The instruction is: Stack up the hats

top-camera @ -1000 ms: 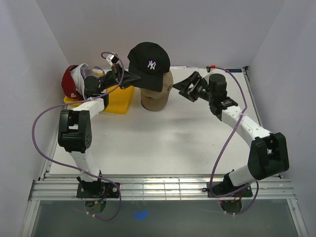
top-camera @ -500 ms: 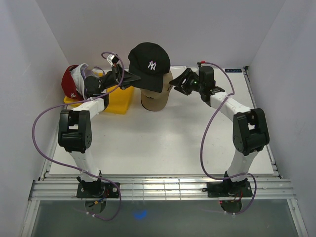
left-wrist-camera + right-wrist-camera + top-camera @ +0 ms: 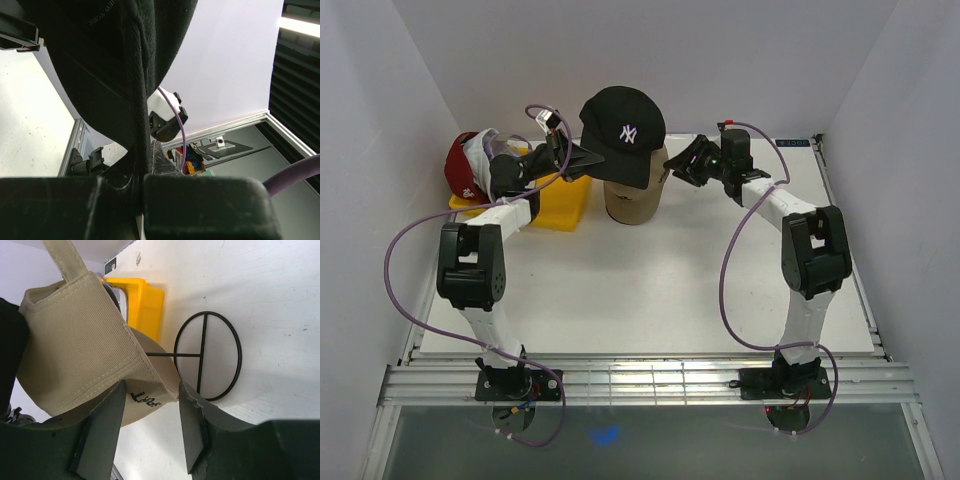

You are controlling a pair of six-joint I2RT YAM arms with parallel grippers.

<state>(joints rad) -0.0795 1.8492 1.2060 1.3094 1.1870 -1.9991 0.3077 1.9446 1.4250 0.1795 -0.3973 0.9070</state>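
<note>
The black cap (image 3: 622,118) with a white NY is held in the air above the beige cap (image 3: 635,195) at the back middle of the table. My left gripper (image 3: 570,158) is shut on the black cap's brim; in the left wrist view the black fabric (image 3: 110,60) runs down into the closed gripper (image 3: 140,175). My right gripper (image 3: 680,170) is open at the beige cap's right side. In the right wrist view the beige cap's (image 3: 75,345) lower edge lies between the spread gripper (image 3: 151,388). The red cap (image 3: 460,165) and white cap (image 3: 480,148) lie at the back left. The lavender cap is hidden.
The yellow tray (image 3: 565,200) lies left of the black and beige caps, under my left forearm. The black wire stand (image 3: 207,355) shows under the beige cap in the right wrist view. White walls close in on the left, back and right.
My right arm has swung left and brought its open gripper up to the beige cap's edge. The left gripper and the black cap have not moved.
</note>
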